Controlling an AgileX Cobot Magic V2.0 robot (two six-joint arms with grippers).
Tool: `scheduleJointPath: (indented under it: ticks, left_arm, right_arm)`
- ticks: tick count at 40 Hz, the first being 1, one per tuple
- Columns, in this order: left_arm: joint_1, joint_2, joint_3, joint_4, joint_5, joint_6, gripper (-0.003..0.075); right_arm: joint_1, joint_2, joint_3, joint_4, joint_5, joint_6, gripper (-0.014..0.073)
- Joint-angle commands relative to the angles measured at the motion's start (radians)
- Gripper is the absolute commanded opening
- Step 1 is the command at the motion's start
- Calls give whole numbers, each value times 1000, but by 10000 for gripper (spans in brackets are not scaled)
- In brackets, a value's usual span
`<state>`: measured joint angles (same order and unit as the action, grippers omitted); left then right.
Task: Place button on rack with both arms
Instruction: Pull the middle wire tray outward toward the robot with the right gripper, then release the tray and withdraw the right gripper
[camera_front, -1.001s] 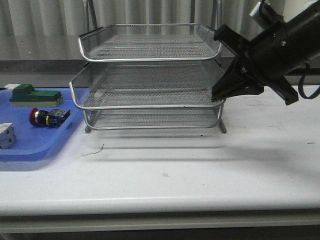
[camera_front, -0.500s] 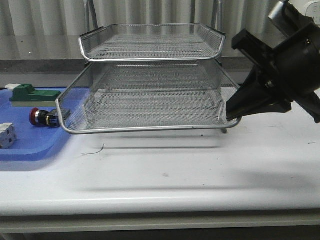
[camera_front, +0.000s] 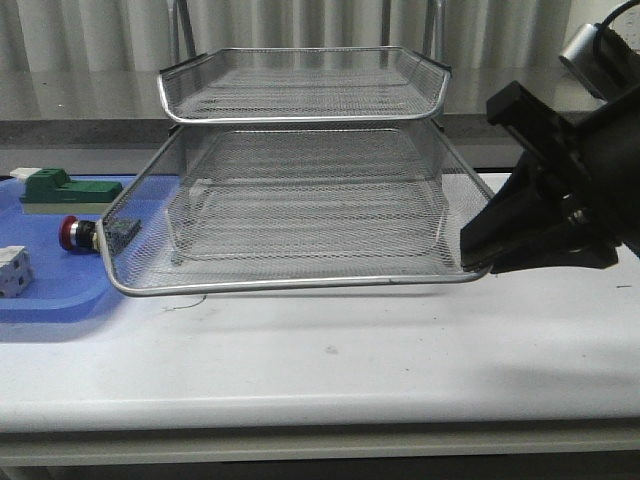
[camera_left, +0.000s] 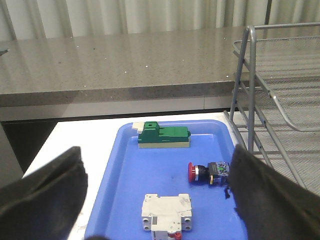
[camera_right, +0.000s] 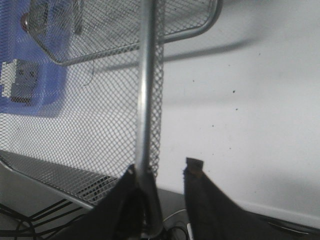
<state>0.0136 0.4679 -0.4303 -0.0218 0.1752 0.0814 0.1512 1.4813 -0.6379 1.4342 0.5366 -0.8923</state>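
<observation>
Button (camera_left: 209, 172) waits on the blue tray (camera_left: 120, 200) as we draw a tier out of the rack (camera_front: 300, 200).
Our right gripper (camera_front: 478, 262) loosens around the tier's rim; our left gripper (camera_left: 155, 200) hangs spread, empty. Pulling further risks derailing the tier.

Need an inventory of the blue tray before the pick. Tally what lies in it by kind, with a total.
Red-headed button: 1
Green-and-beige block: 1
White block: 1
Total: 3, all on the blue tray.
</observation>
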Motion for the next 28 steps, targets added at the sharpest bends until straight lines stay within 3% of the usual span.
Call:
scheduleJointPath:
  ticks: [1, 8, 12, 20, 28]
  left_arm:
    - [1, 9, -36, -11, -75, 2, 545]
    - [1, 9, -36, -11, -75, 2, 545]
    - [1, 9, -36, -11, -75, 2, 545]
    - [1, 9, -36, -11, -75, 2, 545]
    - [1, 9, -36, -11, -75, 2, 545]
  right_arm:
    - [-3, -37, -22, 74, 61, -72, 413]
    - [-21, -143, -47, 88, 61, -96, 442]
    - [-67, -236, -62, 59, 26, -94, 394]
    - [-172, -386, -125, -185, -71, -62, 216]
    - [-181, -448, -250, -524, -49, 177, 153]
